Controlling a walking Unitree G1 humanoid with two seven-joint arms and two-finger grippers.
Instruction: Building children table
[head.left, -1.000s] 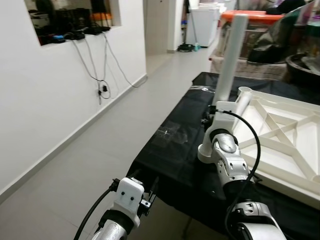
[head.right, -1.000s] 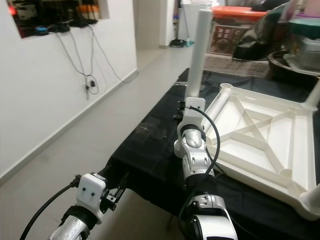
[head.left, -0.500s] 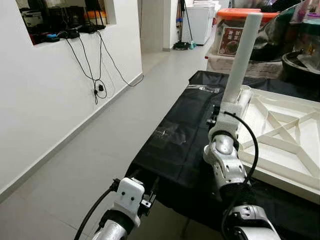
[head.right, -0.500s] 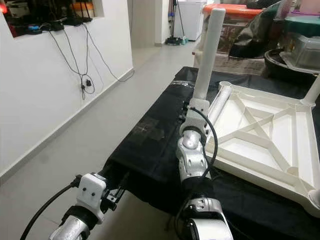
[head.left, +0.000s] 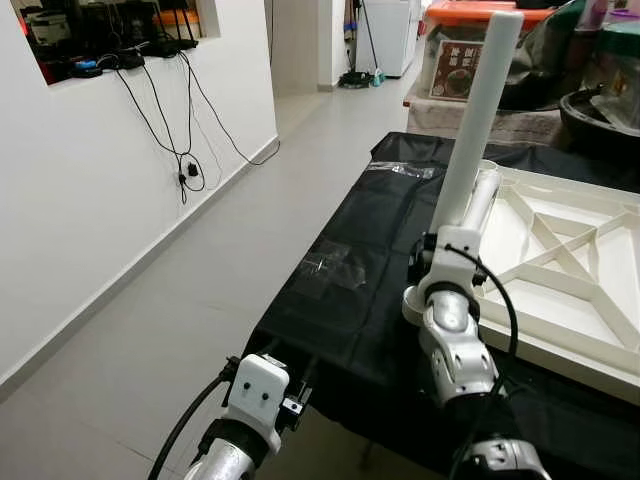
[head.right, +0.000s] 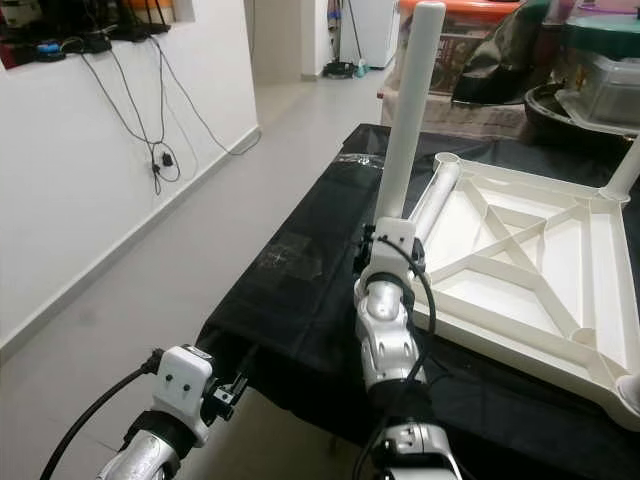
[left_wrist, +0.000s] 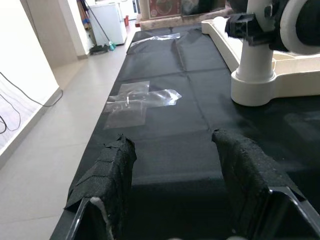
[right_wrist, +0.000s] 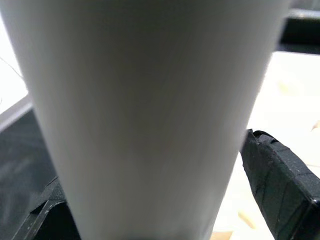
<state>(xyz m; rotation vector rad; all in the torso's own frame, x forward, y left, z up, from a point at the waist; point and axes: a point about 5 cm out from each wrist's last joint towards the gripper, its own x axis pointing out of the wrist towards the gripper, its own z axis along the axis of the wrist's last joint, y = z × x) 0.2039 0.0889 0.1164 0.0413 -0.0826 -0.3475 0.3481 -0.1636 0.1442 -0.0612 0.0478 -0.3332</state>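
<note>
One white leg (head.left: 478, 115) upright — between right gripper's open fingers; left gripper (left_wrist: 175, 160) parted, idle.

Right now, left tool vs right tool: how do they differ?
The right tool is open around a white table leg, nearly upright; the left tool is open and holds nothing. The right tool is raised at the near corner of the upturned white tabletop; the left tool sits low at the near edge of the black cloth. Both have black padded fingers.
</note>
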